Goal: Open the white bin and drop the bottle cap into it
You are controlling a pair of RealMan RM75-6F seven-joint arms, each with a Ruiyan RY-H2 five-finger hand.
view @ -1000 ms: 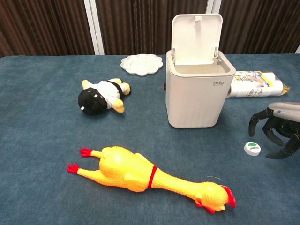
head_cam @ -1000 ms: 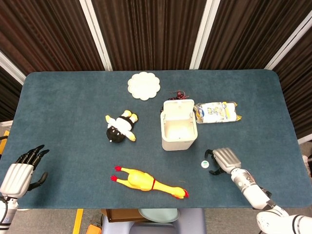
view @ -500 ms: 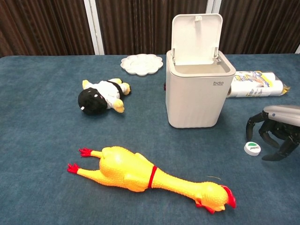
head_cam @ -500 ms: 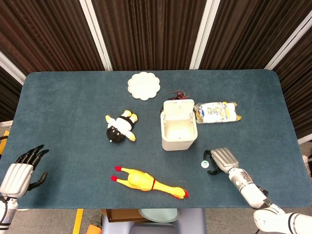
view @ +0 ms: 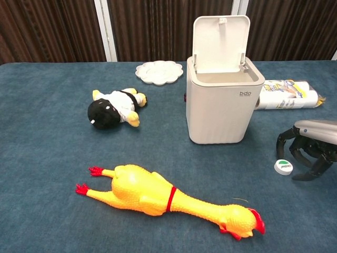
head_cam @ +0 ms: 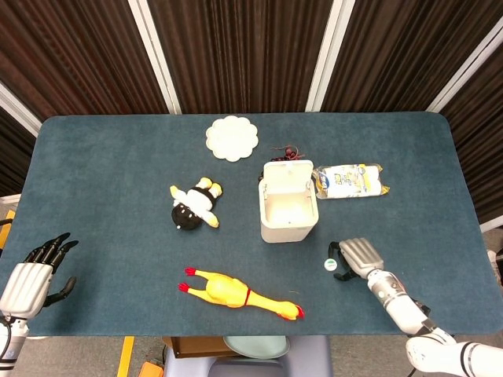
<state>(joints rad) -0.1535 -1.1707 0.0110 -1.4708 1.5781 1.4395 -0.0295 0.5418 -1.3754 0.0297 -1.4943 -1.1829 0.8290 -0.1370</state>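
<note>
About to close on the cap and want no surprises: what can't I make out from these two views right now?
- Contact between right hand and bottle cap: chest view cuts the hand at the edge; head view is too small.
- White bin floor: hidden by its front wall in chest view, washed out in head view.
- Left hand: outside the chest view.
- Cap lettering: too small.

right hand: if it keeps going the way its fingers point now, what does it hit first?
Most likely the bottle cap. The right hand hangs with fingers curled down and toward the robot's left, the cap just off their tips on the table. Past it stands the open white bin. Depth is unclear.
</note>
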